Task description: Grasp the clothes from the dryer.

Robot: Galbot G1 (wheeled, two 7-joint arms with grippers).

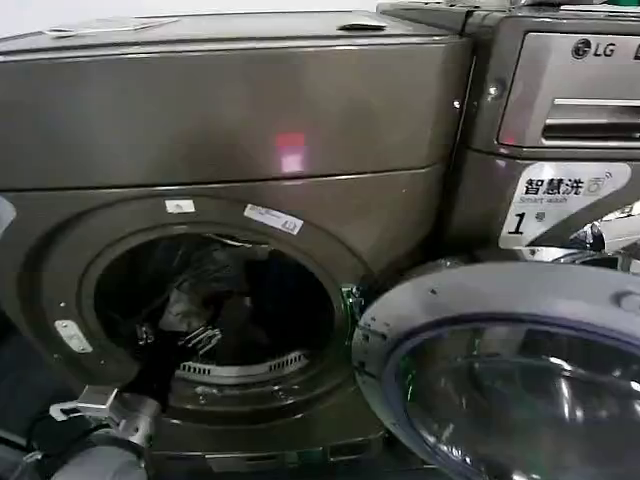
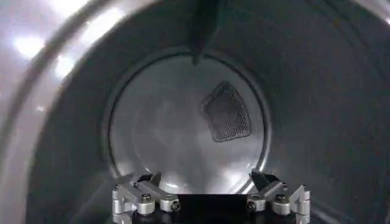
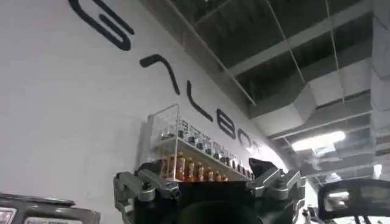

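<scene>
The dryer (image 1: 230, 120) stands with its round opening (image 1: 215, 310) facing me. No clothes are in sight in the drum. My left gripper (image 1: 203, 340) has reached inside the opening. In the left wrist view the left gripper (image 2: 206, 179) is open, nothing between its fingertips (image 2: 150, 180), facing the bare drum back wall (image 2: 164, 128) and its mesh vent (image 2: 226, 112). A dark strip (image 2: 204, 24) hangs near the drum's top. My right gripper (image 3: 207, 167) is open, empty and points up at a wall.
The dryer's glass door (image 1: 510, 380) is swung open at the right, low and close to me. A second LG machine (image 1: 560, 110) stands to the right. My left arm (image 1: 115, 420) enters from the lower left. A shelf of bottles (image 3: 183, 158) hangs on the lettered wall.
</scene>
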